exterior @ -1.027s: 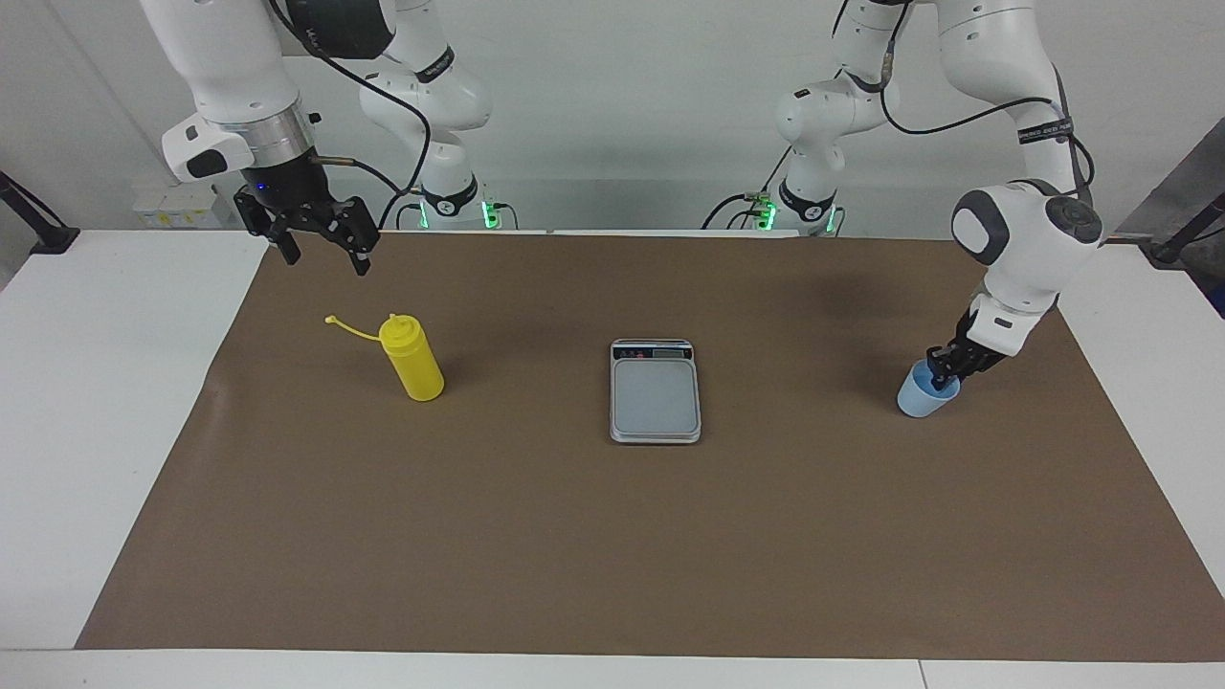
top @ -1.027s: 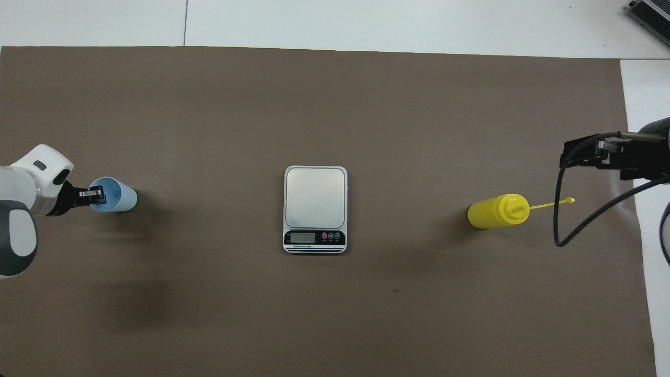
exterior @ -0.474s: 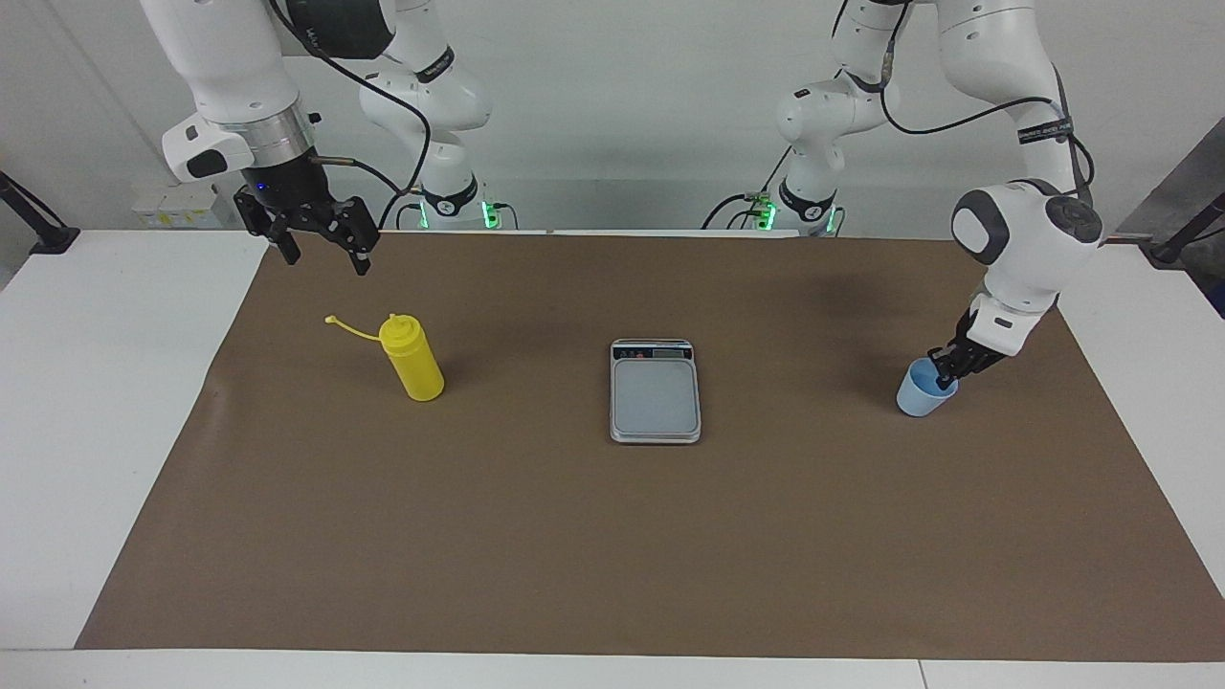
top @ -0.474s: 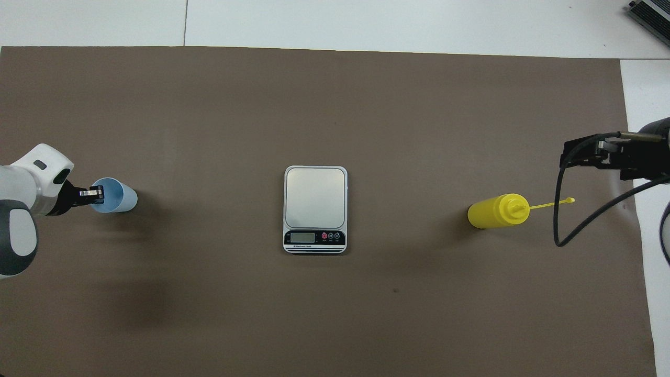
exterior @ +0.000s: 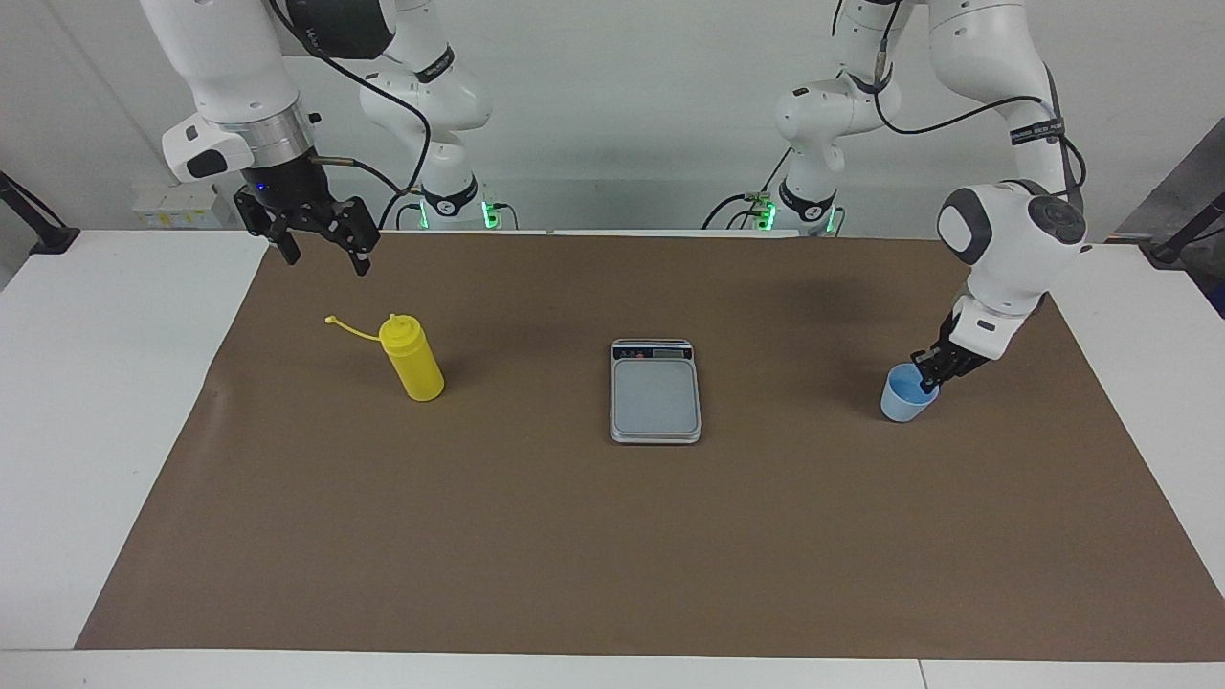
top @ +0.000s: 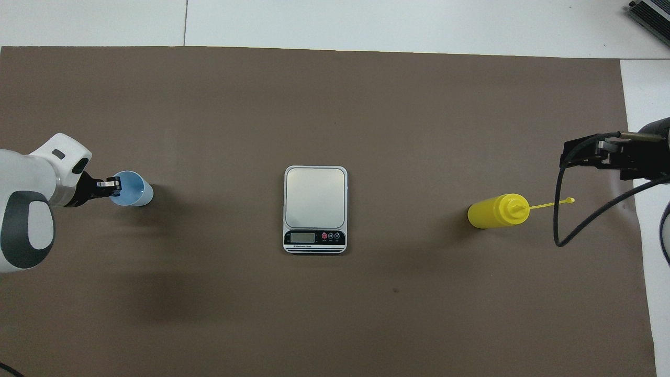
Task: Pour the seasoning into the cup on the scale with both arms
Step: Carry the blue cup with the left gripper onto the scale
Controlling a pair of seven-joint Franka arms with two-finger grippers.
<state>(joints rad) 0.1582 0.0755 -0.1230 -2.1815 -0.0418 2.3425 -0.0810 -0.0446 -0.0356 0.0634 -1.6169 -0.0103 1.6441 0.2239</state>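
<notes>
Left end effector point(exterior: 926, 379) clenched on cup point(exterior: 903, 397) rim (fingertips hidden); right end effector point(exterior: 321, 251) released.

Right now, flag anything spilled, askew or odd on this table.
No spill shows. The seasoning bottle stands uncapped, its cap dangling on the tether. The cup is upright, its rim pinched by the left gripper, off the scale.

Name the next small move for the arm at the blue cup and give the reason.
Probably carry the cup on toward the scale and set it on the plate. The left gripper is shut on the cup's rim, the plate is bare, and the yellow bottle stands untouched while the right gripper waits open above the mat.
</notes>
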